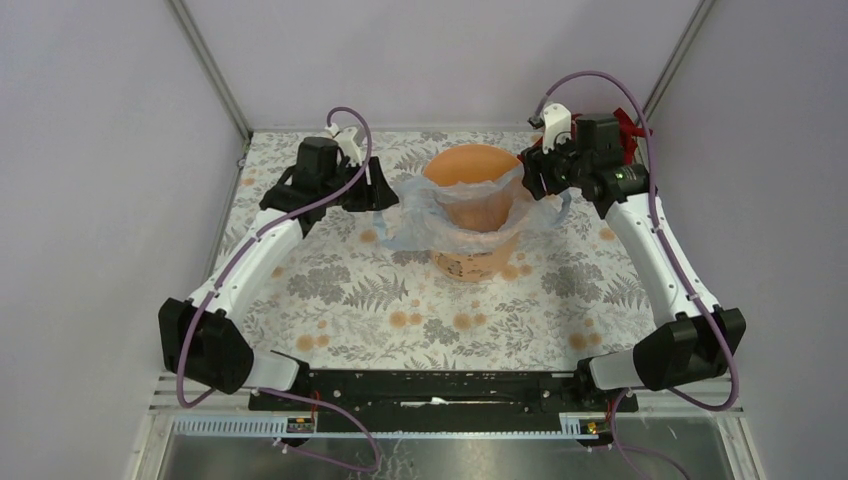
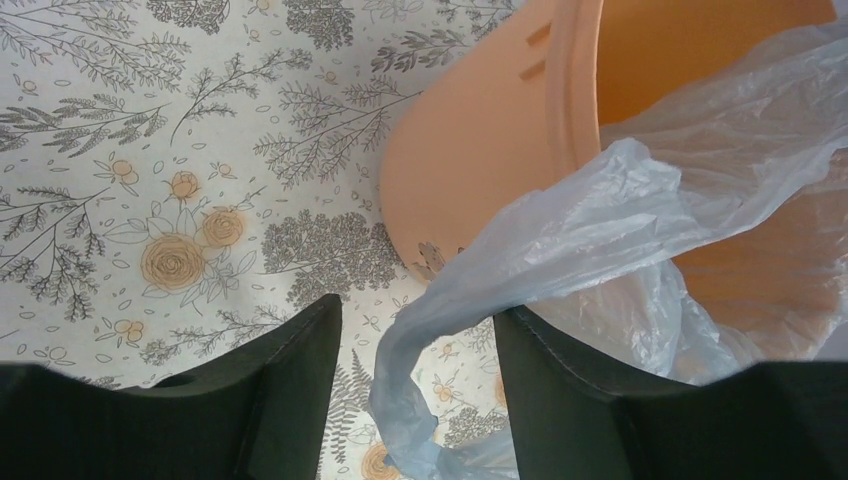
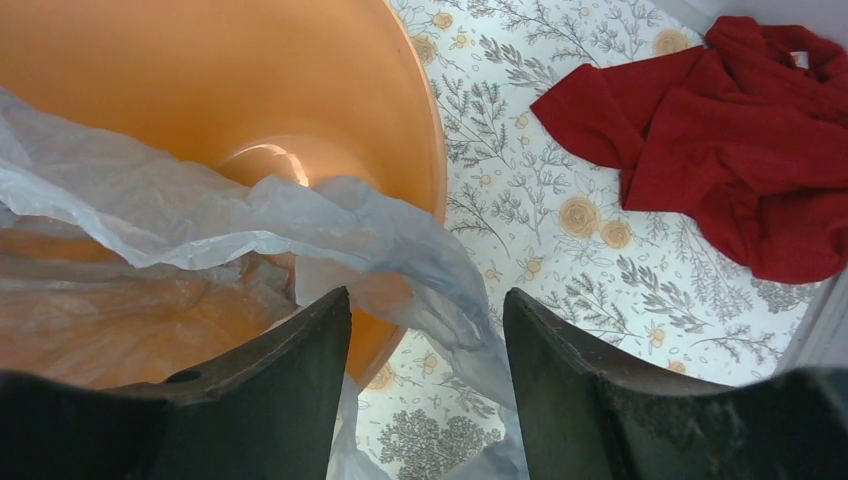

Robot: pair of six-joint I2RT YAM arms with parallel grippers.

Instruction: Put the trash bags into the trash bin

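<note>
The orange trash bin stands upright at the table's back middle. The pale blue trash bag is draped across its near rim, part sagging inside, part hanging down the outside. My left gripper is open at the bin's left side; a twisted bag handle hangs loose between its fingers, touching neither. My right gripper is open at the bin's right rim; a bag flap hangs between its fingers, not pinched. The bin's inside and side show in the wrist views.
A dark red cloth lies on the floral tablecloth at the back right corner, behind my right gripper. Grey walls close the back and both sides of the table.
</note>
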